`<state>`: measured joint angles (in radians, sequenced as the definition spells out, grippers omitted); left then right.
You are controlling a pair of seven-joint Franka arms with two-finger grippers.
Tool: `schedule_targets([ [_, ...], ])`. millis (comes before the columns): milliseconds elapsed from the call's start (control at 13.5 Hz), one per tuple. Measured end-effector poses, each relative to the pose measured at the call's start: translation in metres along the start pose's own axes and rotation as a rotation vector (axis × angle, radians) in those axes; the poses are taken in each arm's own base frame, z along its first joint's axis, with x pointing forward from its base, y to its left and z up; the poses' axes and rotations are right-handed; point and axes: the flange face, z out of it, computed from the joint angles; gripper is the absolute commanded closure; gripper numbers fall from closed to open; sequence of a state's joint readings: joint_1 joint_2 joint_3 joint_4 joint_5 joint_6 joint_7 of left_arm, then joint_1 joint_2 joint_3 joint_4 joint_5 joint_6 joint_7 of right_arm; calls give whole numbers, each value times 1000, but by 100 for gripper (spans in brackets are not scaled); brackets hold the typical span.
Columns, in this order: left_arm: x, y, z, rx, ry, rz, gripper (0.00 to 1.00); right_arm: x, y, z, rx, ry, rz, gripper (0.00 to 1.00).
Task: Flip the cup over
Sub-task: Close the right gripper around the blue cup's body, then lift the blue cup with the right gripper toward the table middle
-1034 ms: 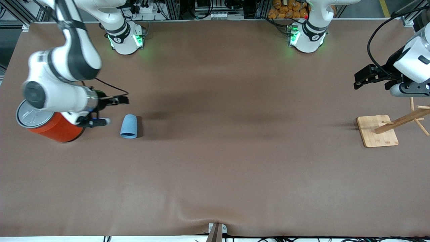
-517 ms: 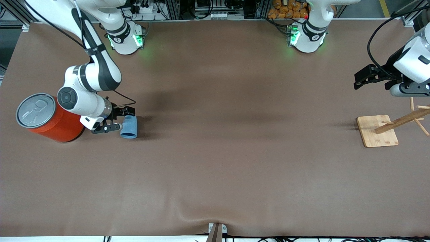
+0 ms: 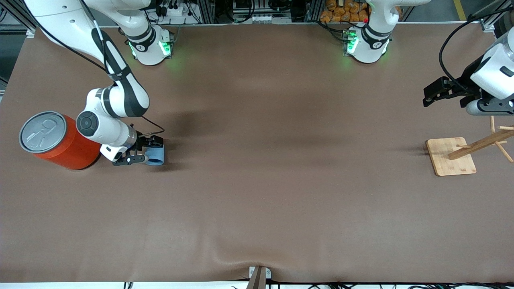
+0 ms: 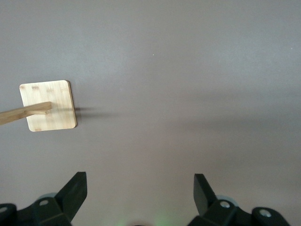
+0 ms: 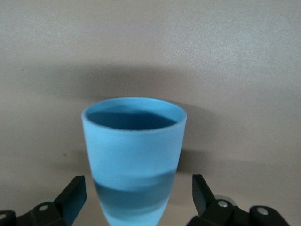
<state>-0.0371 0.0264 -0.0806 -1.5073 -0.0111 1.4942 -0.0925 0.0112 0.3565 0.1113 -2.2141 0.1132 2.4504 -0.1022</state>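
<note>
The light-blue cup (image 3: 157, 155) lies on its side on the brown table, near the right arm's end, with its mouth toward the front camera. My right gripper (image 3: 148, 150) is low at the cup, open, with one finger on each side of it. In the right wrist view the cup (image 5: 134, 155) fills the gap between the fingers (image 5: 75, 195), and its darker inside shows. No finger visibly presses the cup. My left gripper (image 3: 427, 96) waits, open and empty, over the left arm's end of the table. It also shows in the left wrist view (image 4: 140, 188).
A large orange can (image 3: 60, 142) with a grey lid stands beside the right gripper, at the right arm's end. A wooden peg rack on a square base (image 3: 450, 156) stands at the left arm's end, under the left gripper; its base also shows in the left wrist view (image 4: 49, 106).
The right arm has swung from over the orange can down toward the cup, and its open fingers now stand on either side of it. The left arm has not moved.
</note>
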Motion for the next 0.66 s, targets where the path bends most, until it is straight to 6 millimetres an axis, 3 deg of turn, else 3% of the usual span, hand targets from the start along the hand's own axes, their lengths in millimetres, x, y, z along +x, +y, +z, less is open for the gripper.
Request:
schedule_targets([
  [222, 0, 0, 0, 0, 0, 0, 0, 2, 2, 16, 1, 0, 3, 97],
  [443, 0, 0, 0, 0, 0, 0, 0, 8, -11, 9, 11, -25, -18, 100],
  [517, 0, 0, 0, 0, 0, 0, 0, 16, -22, -4, 23, -63, -36, 100],
  [665, 0, -1, 0, 0, 0, -2, 0, 44, -53, -59, 53, -123, -88, 100],
])
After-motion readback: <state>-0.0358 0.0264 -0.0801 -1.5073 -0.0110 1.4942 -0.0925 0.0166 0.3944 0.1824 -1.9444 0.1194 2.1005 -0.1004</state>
